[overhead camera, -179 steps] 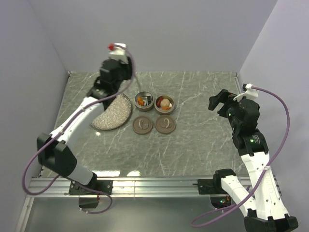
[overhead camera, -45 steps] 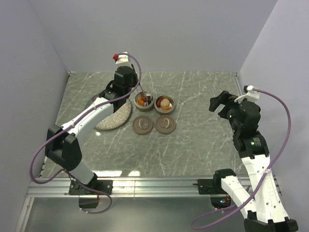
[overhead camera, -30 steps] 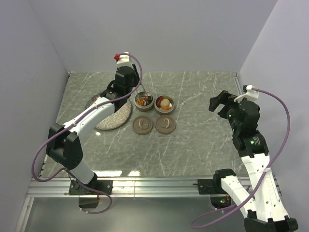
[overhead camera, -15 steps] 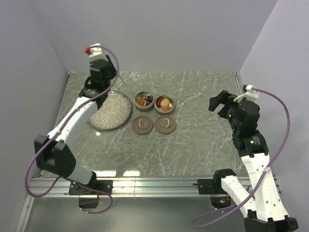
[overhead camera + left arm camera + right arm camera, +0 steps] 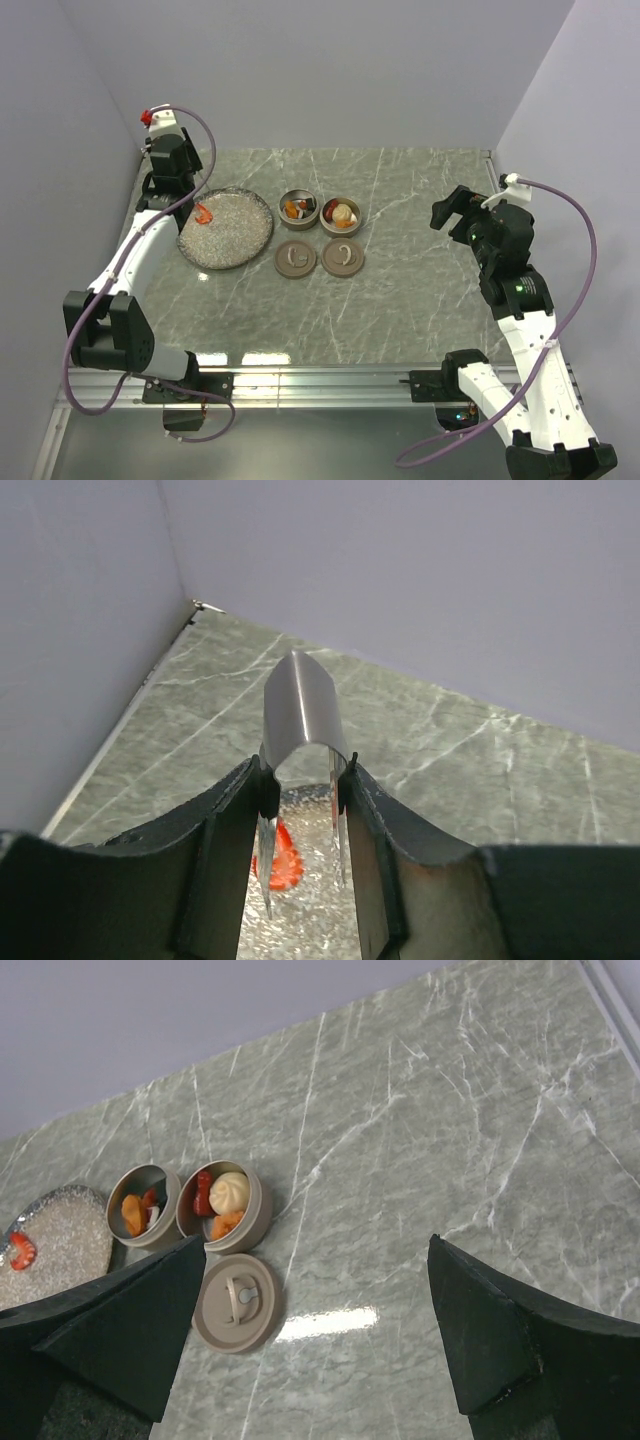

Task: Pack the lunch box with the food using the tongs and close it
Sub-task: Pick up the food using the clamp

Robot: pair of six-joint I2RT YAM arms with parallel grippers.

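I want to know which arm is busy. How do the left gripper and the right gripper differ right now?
The left gripper is closed on the tongs; the right gripper stands wide open and holds nothing. The left gripper is at the far left edge of the speckled plate, tongs pointing toward a red piece of food; the right gripper hangs over the right side of the table. Both have black fingers.

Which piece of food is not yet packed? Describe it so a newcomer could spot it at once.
Find the speckled round plate on the left side of the table, beside two open tins. One small piece lies alone near the plate's far left rim, close to the tongs held in the left tool. It is red-orange and the only food outside a tin.
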